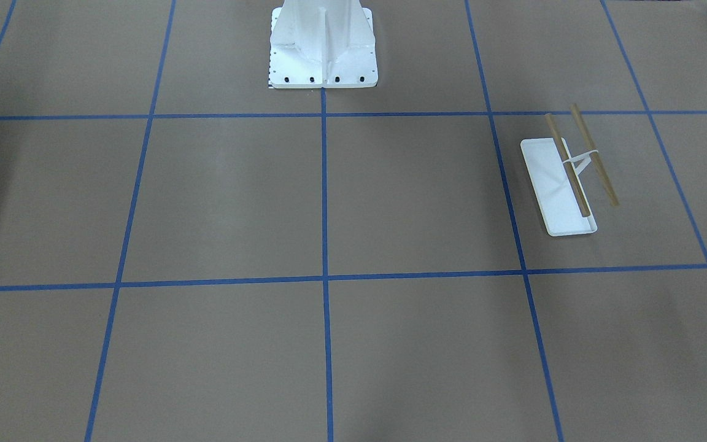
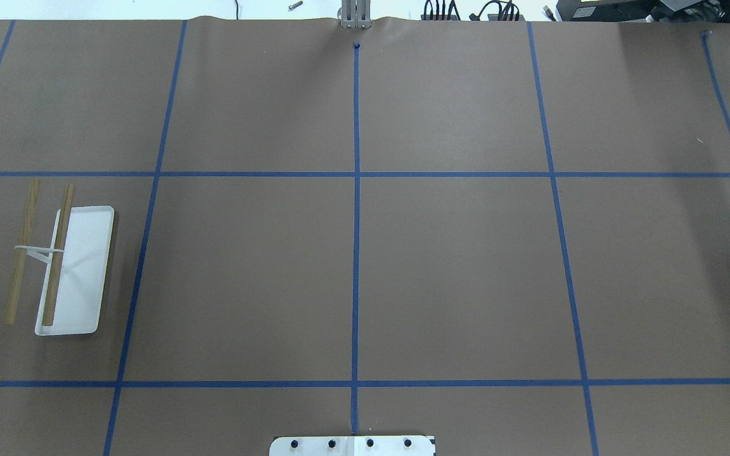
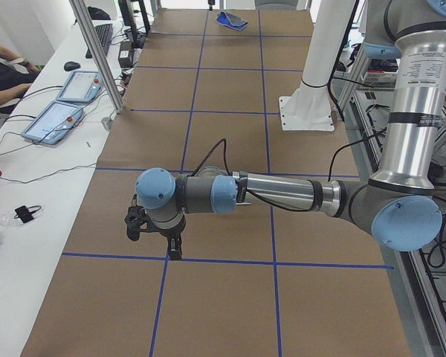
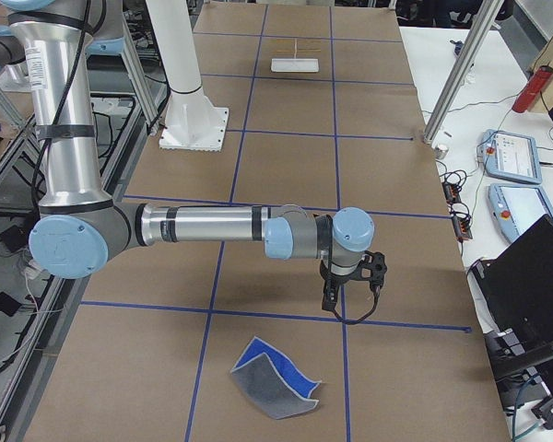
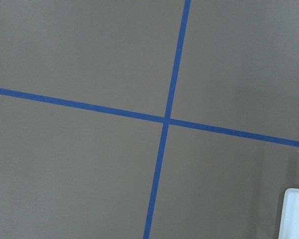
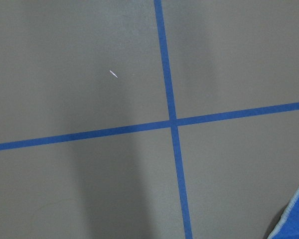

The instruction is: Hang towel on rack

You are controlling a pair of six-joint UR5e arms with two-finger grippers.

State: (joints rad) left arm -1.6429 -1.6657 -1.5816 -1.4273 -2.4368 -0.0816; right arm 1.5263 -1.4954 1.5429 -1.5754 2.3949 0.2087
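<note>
- Nothing of the job is done yet, as I read it: the towel (image 4: 275, 379) lies on the table (image 2: 454, 278) at the right end. It is partly folded over itself, so both its grey and its blue face show.
- The rack (image 2: 73, 266) stands at the left end, well apart from the towel. Both wooden rods are bare, and its white tray sits flat on the table.
- My right gripper (image 4: 332, 299) hangs over the table near the towel, pointing down and apart from the cloth. It shows only in the right side view, and its fingers are wide open. The towel is plainly not in them.
- The right wrist camera catches only a blue, pale-edged corner of the towel at its lower right, so the cloth is beside the tool, not under it.
- My left gripper (image 3: 175, 251) hangs well above the table, pointing down. It shows only in the left side view, and its fingers are wide open too.
- The left wrist camera shows a corner of the tray at its lower right edge, so the rack is near that arm but off to one side.
- All of it is left to do: grasp the towel, carry it across to the left end and drape it over a rod. With the two so far apart, I judge a hand-over between arms may be needed.
</note>
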